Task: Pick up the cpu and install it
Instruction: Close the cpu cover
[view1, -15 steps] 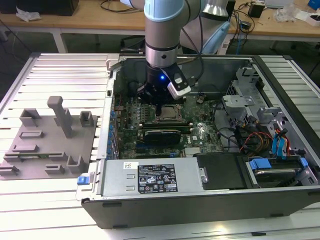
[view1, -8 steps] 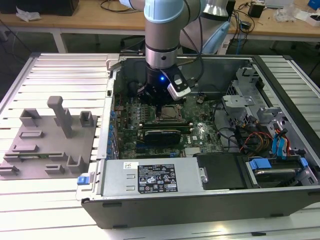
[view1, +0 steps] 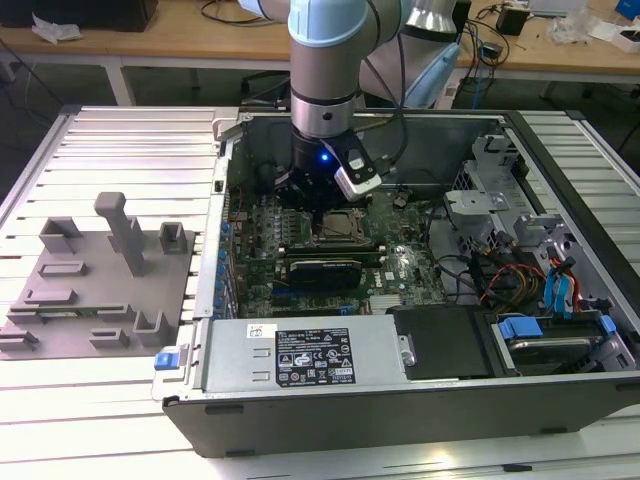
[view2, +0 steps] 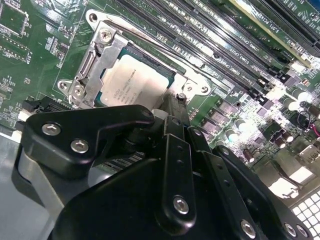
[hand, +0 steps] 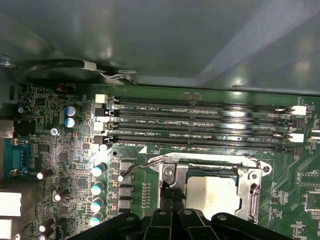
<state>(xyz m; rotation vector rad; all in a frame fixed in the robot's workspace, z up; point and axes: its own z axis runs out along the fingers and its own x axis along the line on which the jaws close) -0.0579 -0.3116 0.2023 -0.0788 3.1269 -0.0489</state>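
The cpu (view2: 135, 82), a flat square chip with a silvery top plate, lies in the motherboard socket (view2: 97, 60) inside the open computer case; it is also in the first wrist view (hand: 212, 192) and the exterior view (view1: 340, 224). My gripper (view2: 180, 100) hangs low over the socket. Its two thin fingers are pressed together at the cpu's edge, by the corner of the socket's metal frame (hand: 247, 187). In the first wrist view the gripper (hand: 171, 192) points down at that same edge. Nothing sits between the fingers.
A thin wire lever (hand: 145, 162) runs along the socket. Rows of memory slots (hand: 200, 125) lie beyond it. A long black expansion card (view1: 322, 270) and the power supply (view1: 300, 355) are nearby. Grey fixture blocks (view1: 100, 270) stand outside the case at the exterior view's left.
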